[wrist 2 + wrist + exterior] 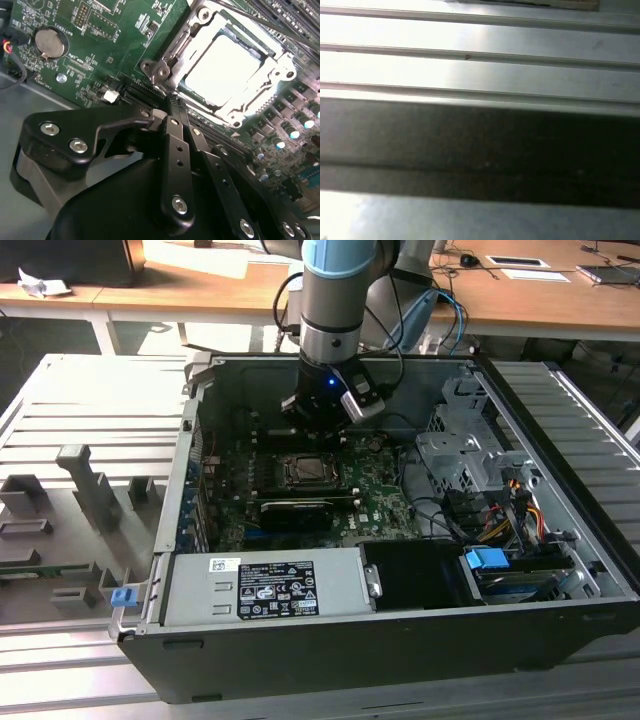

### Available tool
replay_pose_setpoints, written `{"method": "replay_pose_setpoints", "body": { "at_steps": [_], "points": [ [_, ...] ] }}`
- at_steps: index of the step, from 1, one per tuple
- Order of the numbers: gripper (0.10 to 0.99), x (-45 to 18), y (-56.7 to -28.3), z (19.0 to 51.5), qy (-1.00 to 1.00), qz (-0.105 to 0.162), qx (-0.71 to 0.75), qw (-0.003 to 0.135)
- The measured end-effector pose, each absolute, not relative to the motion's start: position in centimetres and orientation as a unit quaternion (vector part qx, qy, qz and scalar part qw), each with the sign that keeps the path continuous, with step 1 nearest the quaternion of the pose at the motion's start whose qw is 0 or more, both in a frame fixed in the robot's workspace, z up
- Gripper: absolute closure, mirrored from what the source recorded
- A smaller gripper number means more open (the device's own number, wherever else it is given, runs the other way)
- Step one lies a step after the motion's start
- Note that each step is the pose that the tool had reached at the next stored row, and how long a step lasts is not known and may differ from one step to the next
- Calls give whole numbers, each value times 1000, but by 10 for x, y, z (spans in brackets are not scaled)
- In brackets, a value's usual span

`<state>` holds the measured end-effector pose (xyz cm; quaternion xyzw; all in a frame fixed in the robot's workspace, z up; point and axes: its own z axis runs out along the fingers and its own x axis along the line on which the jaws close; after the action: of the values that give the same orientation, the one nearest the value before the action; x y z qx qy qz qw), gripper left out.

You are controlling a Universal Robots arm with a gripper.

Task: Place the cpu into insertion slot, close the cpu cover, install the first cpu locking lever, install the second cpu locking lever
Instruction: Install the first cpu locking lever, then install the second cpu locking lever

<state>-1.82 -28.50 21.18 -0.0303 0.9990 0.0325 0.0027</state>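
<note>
In the exterior view your gripper (322, 422) hangs inside the open computer case (560, 620), just above the far edge of the insertion slot (306, 471) near the middle of the green motherboard (385, 502). In the second wrist view its fingers (176, 150) look pressed together on nothing, tips just beside the socket's corner. The cpu (222, 62) lies seated with the cpu cover (280, 70) down over it, so I judge placing and closing done; whether either locking lever is latched, I cannot tell.
</note>
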Motion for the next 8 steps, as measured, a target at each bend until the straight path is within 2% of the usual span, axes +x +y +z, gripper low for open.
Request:
{"method": "replay_pose_setpoints", "body": {
  "at_steps": [8],
  "points": [
    [980,-18,-291,213,999,33,-30,3]
  ]
}}
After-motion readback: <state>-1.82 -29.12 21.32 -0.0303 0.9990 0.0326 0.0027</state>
